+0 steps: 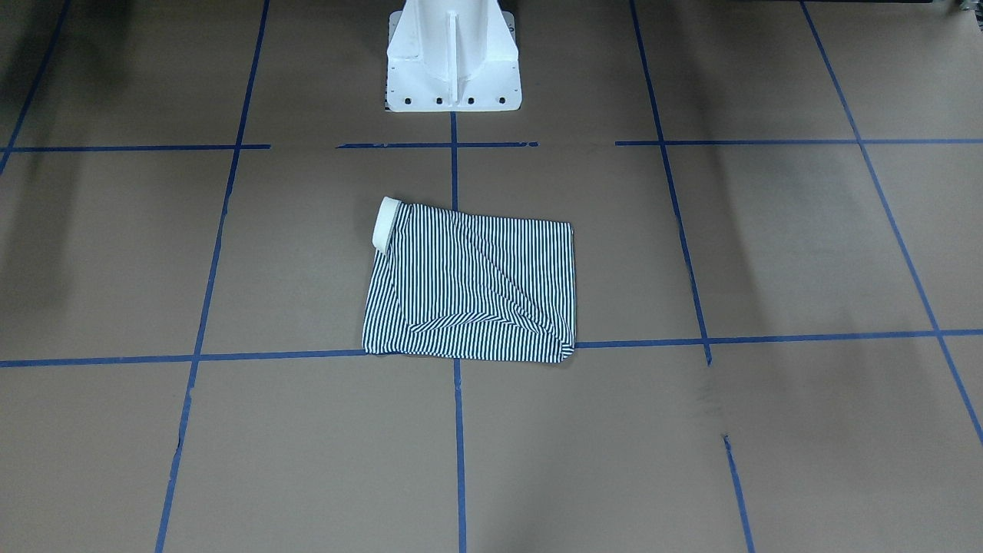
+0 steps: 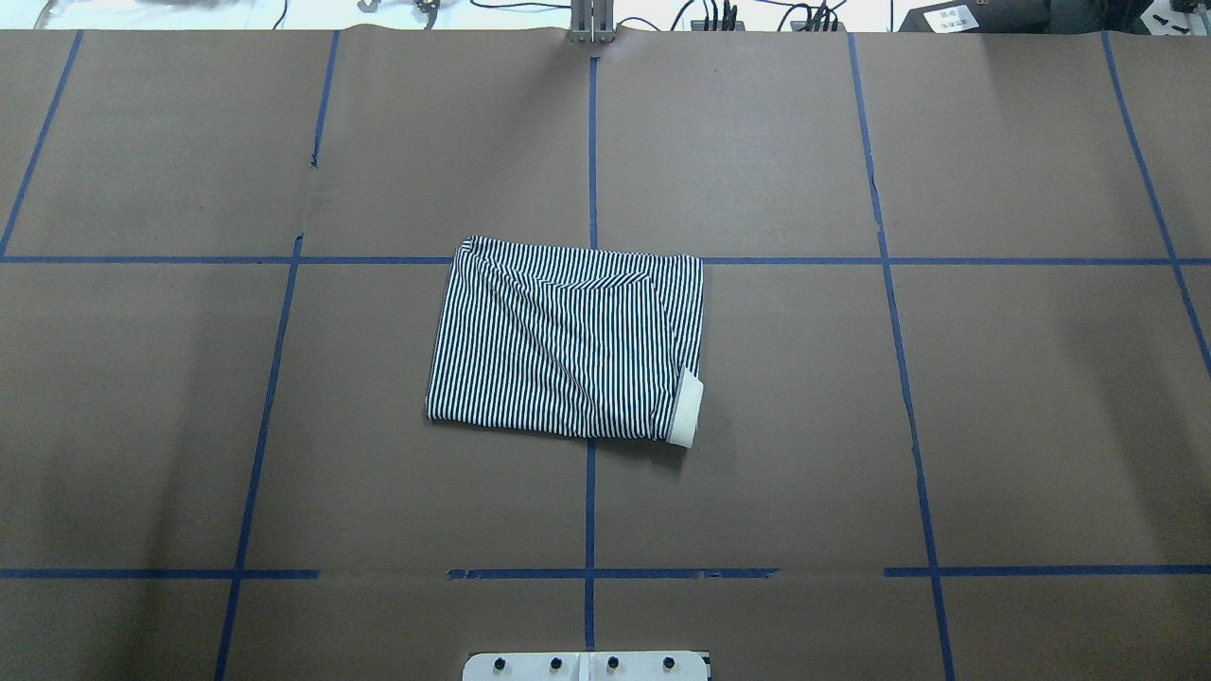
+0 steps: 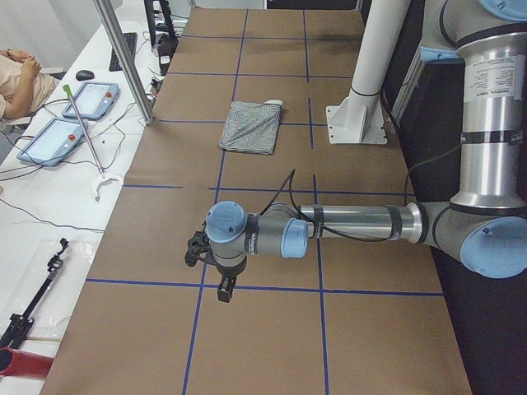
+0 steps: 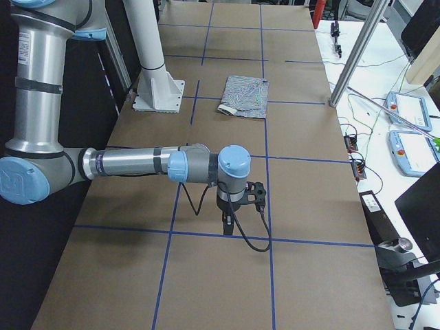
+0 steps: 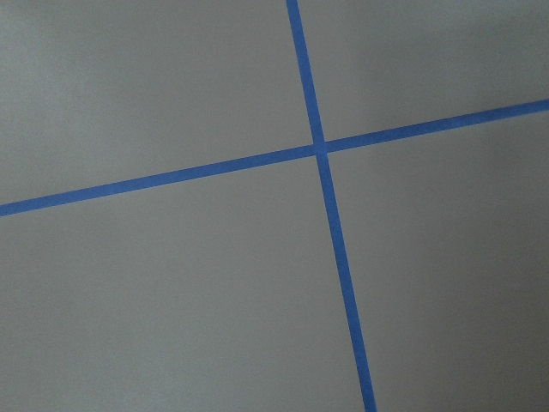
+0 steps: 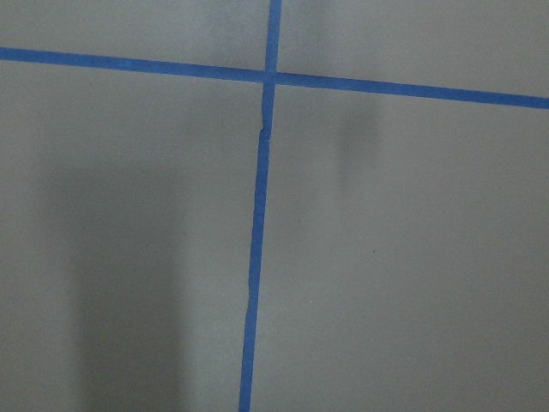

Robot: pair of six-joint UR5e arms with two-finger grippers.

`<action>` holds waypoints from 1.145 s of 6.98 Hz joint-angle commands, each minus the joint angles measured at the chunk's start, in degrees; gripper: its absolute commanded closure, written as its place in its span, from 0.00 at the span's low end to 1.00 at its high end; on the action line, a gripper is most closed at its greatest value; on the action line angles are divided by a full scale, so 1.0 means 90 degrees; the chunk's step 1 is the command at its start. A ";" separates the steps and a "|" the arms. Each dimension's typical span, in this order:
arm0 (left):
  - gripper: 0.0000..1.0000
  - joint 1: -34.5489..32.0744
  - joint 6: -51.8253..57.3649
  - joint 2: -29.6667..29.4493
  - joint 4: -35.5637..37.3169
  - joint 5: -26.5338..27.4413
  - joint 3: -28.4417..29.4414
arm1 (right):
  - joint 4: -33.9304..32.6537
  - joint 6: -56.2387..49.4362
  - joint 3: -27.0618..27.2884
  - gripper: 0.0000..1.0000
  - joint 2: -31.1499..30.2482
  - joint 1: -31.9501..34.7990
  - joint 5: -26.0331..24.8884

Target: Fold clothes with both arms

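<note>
The striped polo shirt [image 1: 468,284] lies folded into a flat rectangle at the table's middle, also in the overhead view [image 2: 568,340]. Its white collar [image 2: 688,411] sticks out at one corner on the robot's side. Neither arm is near it. My left gripper [image 3: 223,286] shows only in the exterior left view, pointing down above the table far from the shirt [image 3: 251,127]; I cannot tell whether it is open or shut. My right gripper [image 4: 227,223] shows only in the exterior right view, likewise far from the shirt [image 4: 244,96]; I cannot tell its state. Both wrist views show only bare table with blue tape.
The brown table is marked with blue tape lines [image 2: 590,142]. The white pedestal base [image 1: 453,54] stands behind the shirt. Tablets [image 3: 58,136], cables and metal posts [image 3: 123,58] lie beyond the table's far edge, where a person [image 3: 16,78] sits.
</note>
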 commanded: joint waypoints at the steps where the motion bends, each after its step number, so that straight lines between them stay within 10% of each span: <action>1: 0.00 -0.0003 0.0003 0.0023 -0.0004 0.0022 -0.0003 | 0.0104 0.0024 -0.0001 0.00 -0.0040 -0.0004 -0.0052; 8: 0.00 -0.0003 0.0003 0.0121 0.0025 0.0012 0.0016 | 0.0104 -0.0005 -0.0049 0.00 -0.0070 -0.0005 -0.0022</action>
